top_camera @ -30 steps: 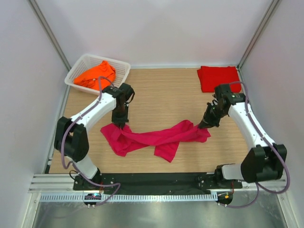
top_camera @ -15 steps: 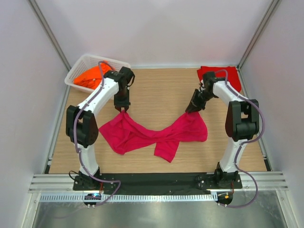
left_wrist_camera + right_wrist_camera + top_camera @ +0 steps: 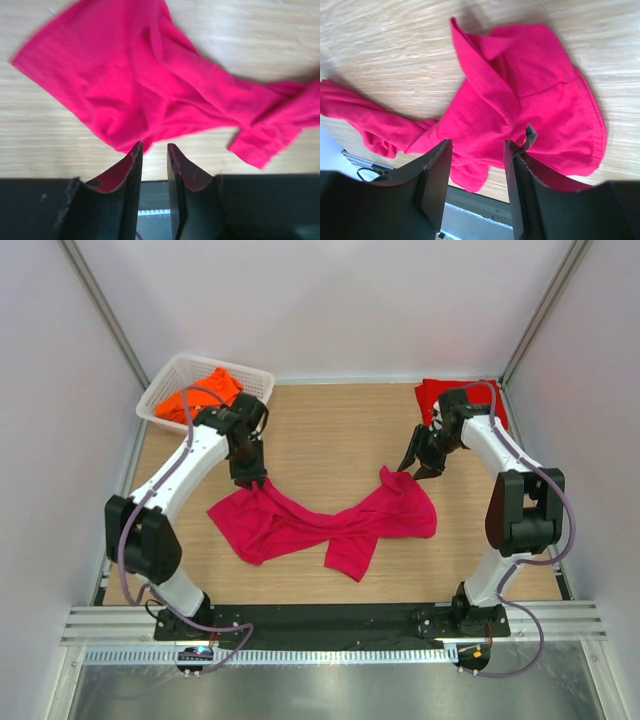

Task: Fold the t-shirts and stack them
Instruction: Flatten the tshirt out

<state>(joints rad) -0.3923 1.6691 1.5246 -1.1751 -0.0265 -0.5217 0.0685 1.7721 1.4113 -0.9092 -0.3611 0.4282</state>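
Observation:
The magenta-pink t-shirt (image 3: 320, 525) lies crumpled and stretched sideways across the middle of the table. My left gripper (image 3: 250, 480) hovers at its back left corner. In the left wrist view that gripper (image 3: 154, 148) is open by a narrow gap, with nothing between the fingers and the shirt (image 3: 150, 85) just beyond the tips. My right gripper (image 3: 412, 468) hangs over the back right corner. In the right wrist view it (image 3: 477, 147) is open wide above the cloth (image 3: 520, 110). The red t-shirt (image 3: 430, 395) lies folded at the back right, partly hidden by my right arm. The orange t-shirt (image 3: 195, 395) sits in the basket.
A white lattice basket (image 3: 262, 380) stands at the back left corner. White walls close the table on three sides. A black rail with the arm bases runs along the near edge (image 3: 330, 618).
Both grippers went from shut on the magenta shirt's corners to open and let go. The corners, pulled toward the back, now rest on the table and both grippers stand just off them.

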